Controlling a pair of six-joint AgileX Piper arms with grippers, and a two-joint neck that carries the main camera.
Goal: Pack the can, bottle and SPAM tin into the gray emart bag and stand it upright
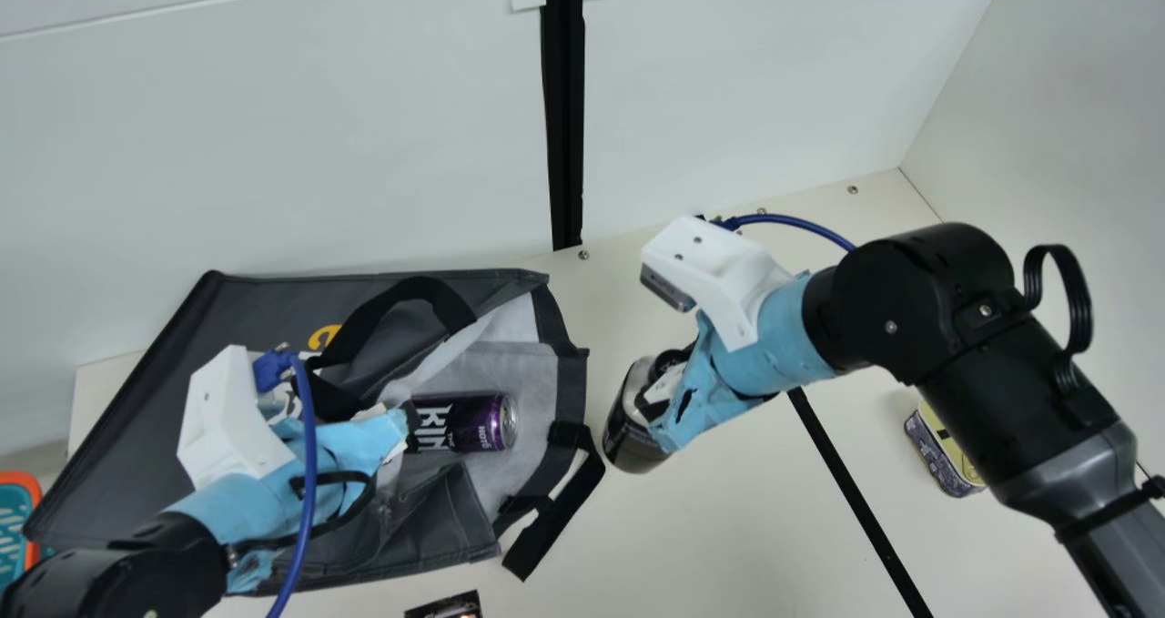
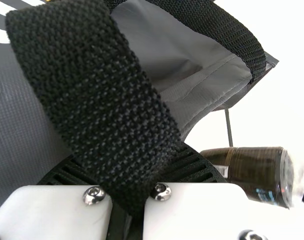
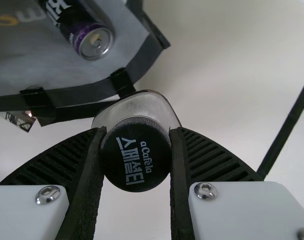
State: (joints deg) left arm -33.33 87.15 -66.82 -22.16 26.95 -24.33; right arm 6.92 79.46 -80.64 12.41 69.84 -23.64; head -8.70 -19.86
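In the main view my left gripper [image 1: 399, 425] is at the open side of the gray bag [image 1: 264, 304], which lies on its side. The left wrist view has my left gripper [image 2: 131, 200] shut on the bag's black strap [image 2: 97, 95]. The purple can [image 1: 473, 420] lies inside the bag's mouth, on the pale lining. My right gripper [image 1: 667, 383] holds the dark bottle [image 1: 633, 440] just right of the mouth; in the right wrist view my right gripper [image 3: 136, 165] is shut on its black cap [image 3: 137, 172]. The SPAM tin [image 1: 947, 450] sits on the table, partly behind the right arm.
A teal and orange basket [image 1: 35, 491] stands at the left edge. A small dark packet-like item [image 1: 450, 607] is at the bottom edge, below the bag. A loose black strap [image 1: 551, 527] hangs off the bag's right side. White walls border the table's far side.
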